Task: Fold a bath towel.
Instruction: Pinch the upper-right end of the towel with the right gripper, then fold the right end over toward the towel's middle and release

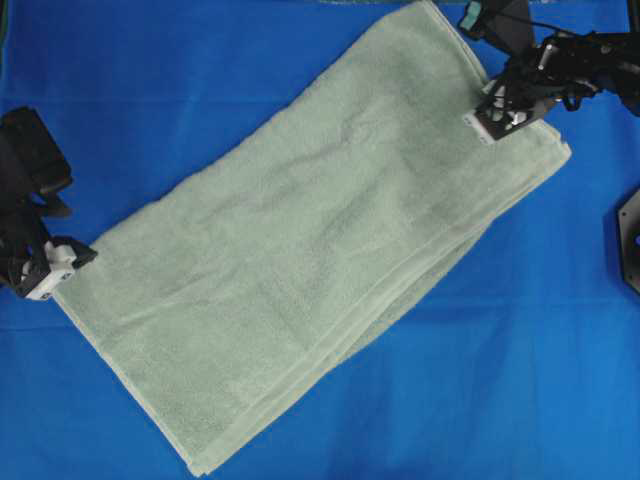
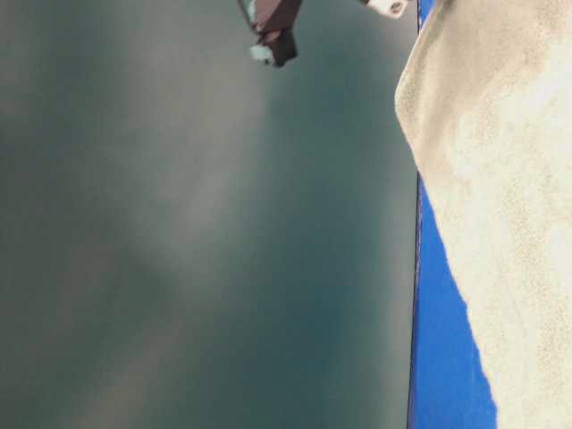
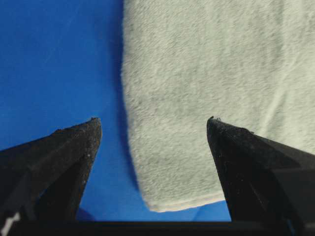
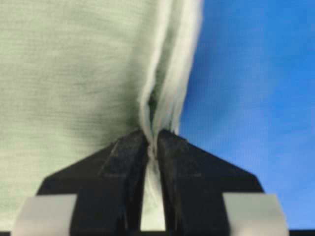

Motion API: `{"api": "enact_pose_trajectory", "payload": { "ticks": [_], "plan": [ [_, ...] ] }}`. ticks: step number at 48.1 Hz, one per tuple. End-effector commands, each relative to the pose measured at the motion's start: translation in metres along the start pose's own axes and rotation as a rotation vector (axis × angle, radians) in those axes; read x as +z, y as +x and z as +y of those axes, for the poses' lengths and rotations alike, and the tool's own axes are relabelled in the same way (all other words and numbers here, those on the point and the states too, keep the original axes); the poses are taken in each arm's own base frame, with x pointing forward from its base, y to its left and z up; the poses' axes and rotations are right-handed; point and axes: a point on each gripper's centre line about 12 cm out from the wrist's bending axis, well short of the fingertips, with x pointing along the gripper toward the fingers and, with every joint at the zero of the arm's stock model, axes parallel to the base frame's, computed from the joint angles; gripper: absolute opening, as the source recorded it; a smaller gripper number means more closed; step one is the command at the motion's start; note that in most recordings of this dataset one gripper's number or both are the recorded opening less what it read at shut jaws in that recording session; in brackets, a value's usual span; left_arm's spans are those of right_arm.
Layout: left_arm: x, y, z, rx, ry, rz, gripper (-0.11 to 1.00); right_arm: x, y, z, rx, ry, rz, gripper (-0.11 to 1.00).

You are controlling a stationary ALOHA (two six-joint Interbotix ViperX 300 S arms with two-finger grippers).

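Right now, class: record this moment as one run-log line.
task: fold bath towel | left gripper: open, at towel corner, nothing held | right gripper: shut on towel edge | towel: already doubled, on blue table cloth

cut off: bath towel (image 1: 320,250) far corner at 12 o'clock | blurred: table-level backdrop | hidden: cloth under towel

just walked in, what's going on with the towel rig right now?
Two-arm towel fold, early stage. The bath towel lies diagonally on the blue table cloth, already doubled lengthwise. The right gripper is pinched shut on the layered edge near the upper right end. The left gripper is open, straddling the lower left corner without gripping it.
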Motion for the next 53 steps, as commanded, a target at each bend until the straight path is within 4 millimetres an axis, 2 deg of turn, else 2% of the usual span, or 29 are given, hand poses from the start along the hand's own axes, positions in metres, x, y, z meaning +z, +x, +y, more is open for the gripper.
{"api": "enact_pose_trajectory", "payload": {
  "ticks": [1, 10, 13, 14, 19, 27, 31, 36, 53],
  "plan": [
    [0.009, -0.007, -0.007, -0.026, 0.000, -0.027, 0.83, 0.016, -0.022, 0.034, 0.062, -0.027, -0.061, 0.10],
    [0.009, -0.007, -0.007, -0.026, 0.002, -0.026, 0.83, 0.026, -0.049, 0.121, 0.183, -0.121, -0.108, 0.10],
    [0.009, -0.007, -0.007, -0.025, 0.004, -0.027, 0.83, 0.027, -0.053, 0.152, 0.218, -0.164, -0.122, 0.10],
    [0.009, -0.007, -0.007, -0.024, 0.003, -0.025, 0.83, 0.027, -0.054, 0.168, 0.235, -0.188, -0.128, 0.10],
    [0.009, -0.007, -0.007, -0.025, 0.018, -0.027, 0.83, 0.029, -0.059, 0.216, 0.276, -0.256, -0.140, 0.10],
    [0.009, -0.006, -0.007, -0.022, 0.043, -0.025, 0.83, 0.034, -0.061, 0.274, 0.310, -0.325, -0.150, 0.10],
    [0.009, -0.006, -0.007, -0.021, 0.045, -0.024, 0.83, 0.035, -0.055, 0.289, 0.304, -0.338, -0.140, 0.10],
    [0.009, -0.007, -0.007, -0.025, 0.047, -0.027, 0.83, 0.037, -0.046, 0.296, 0.294, -0.337, -0.128, 0.10],
    [0.009, -0.007, -0.007, -0.023, 0.055, -0.026, 0.83, 0.032, -0.025, 0.296, 0.268, -0.298, -0.089, 0.10]
  ]
}}
